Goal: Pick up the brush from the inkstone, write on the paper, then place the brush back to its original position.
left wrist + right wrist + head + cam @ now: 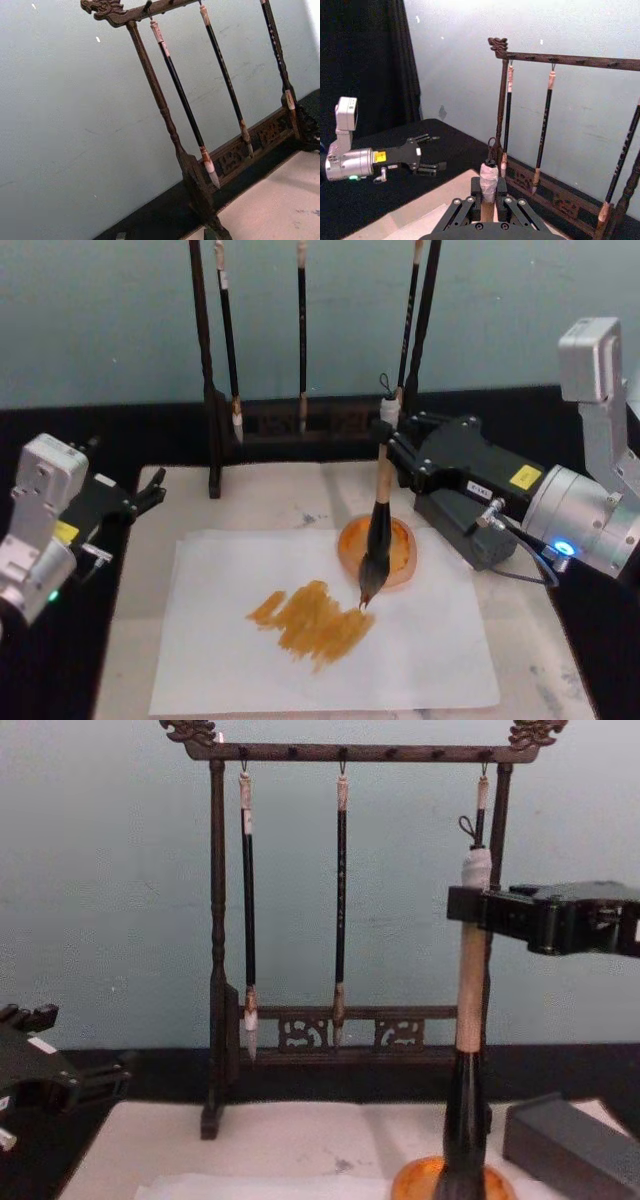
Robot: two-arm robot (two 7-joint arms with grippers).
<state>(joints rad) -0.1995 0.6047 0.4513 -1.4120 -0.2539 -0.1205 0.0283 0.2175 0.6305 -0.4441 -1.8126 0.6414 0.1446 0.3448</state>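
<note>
Pinching the brush (380, 490) just below its white end cap, my right gripper (385, 445) reaches in from the right side of the table, jaws pressed onto the pale wooden handle from both sides. In my right wrist view the cap and its cord loop stand up between my fingertips (475, 199). The brush hangs almost upright, leaning a little, with its black lower section passing in front of the round orange inkstone (402, 540). Its dark tip comes down at the right end of an orange smear (305, 622) on the paper (430, 650); whether the bristles press into the sheet or only meet it I cannot tell. The paper lies flat on the cream mat (270, 500), and the inkstone sits at the paper's far edge. From my chest the handle (470, 980) shows as a tall column rising from the inkstone (415, 1182) up into the clamp of my right gripper (470, 905). My left gripper (150, 492) rests idle at the left edge of the mat over the black table (60, 440), well apart from the paper, its jaws spread and holding nothing (429, 152). Behind it all stands the dark wooden rack (340, 752) with three slim brushes (341, 900) hanging from its top bar.
</note>
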